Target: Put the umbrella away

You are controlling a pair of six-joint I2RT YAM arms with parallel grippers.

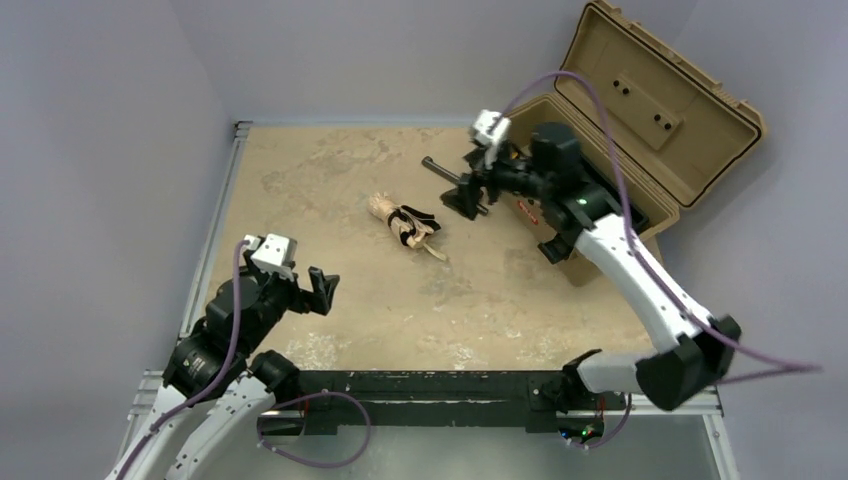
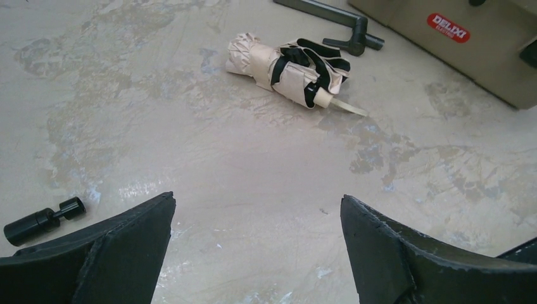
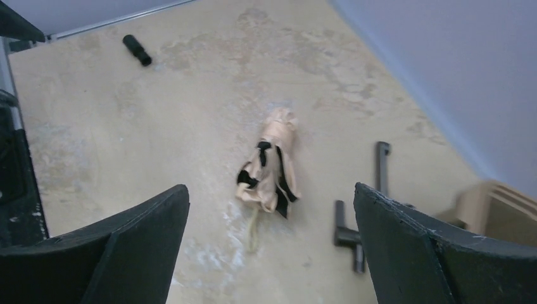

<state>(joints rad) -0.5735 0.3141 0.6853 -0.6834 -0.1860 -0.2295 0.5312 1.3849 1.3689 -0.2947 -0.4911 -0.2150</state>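
Note:
The folded beige umbrella (image 1: 405, 224) with its black strap lies on the table's middle, its pale handle end pointing to the near right. It also shows in the left wrist view (image 2: 288, 69) and the right wrist view (image 3: 269, 171). My left gripper (image 1: 322, 290) is open and empty, raised well over the table at the near left, well short of the umbrella; its jaws stand wide (image 2: 256, 199). My right gripper (image 1: 465, 195) is open and empty, raised to the right of the umbrella, which lies between its jaws in its own view (image 3: 271, 187).
A tan hard case (image 1: 620, 130) stands open at the far right, lid tilted back. A dark L-shaped bar (image 1: 455, 180) lies between the umbrella and the case, under my right gripper. A small black cylinder (image 2: 44, 218) lies on the table by my left gripper.

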